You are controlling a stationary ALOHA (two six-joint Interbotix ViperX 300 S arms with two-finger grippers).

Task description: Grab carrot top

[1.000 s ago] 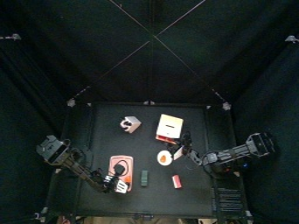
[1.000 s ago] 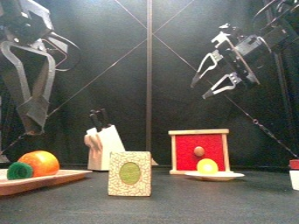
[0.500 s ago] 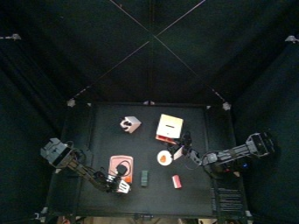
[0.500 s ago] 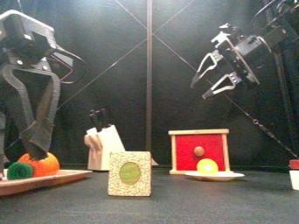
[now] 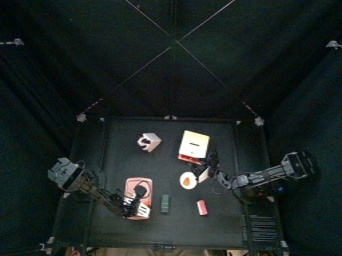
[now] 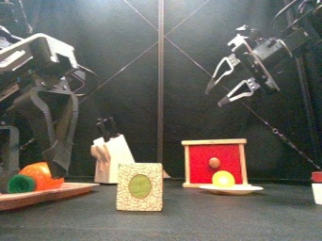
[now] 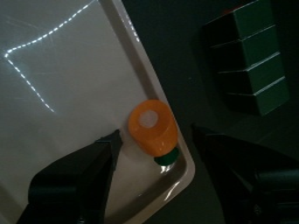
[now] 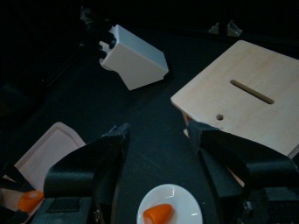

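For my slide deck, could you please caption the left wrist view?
Open left gripper poised over the carrot lying near the edge of the pink board.

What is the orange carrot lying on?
The carrot lies on a flat pink board, near its rim, with its green tip at one end. What's under the board can't be seen.

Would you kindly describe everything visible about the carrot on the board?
The carrot is a small, glossy orange oval piece that looks like plastic, with a dark green top at one end. It lies flat on the pale pink board, close to the board's raised rim near a corner. Seen from the front, it sits at the table's left side. The open left end effector hovers over it, its jaws either side, not touching.
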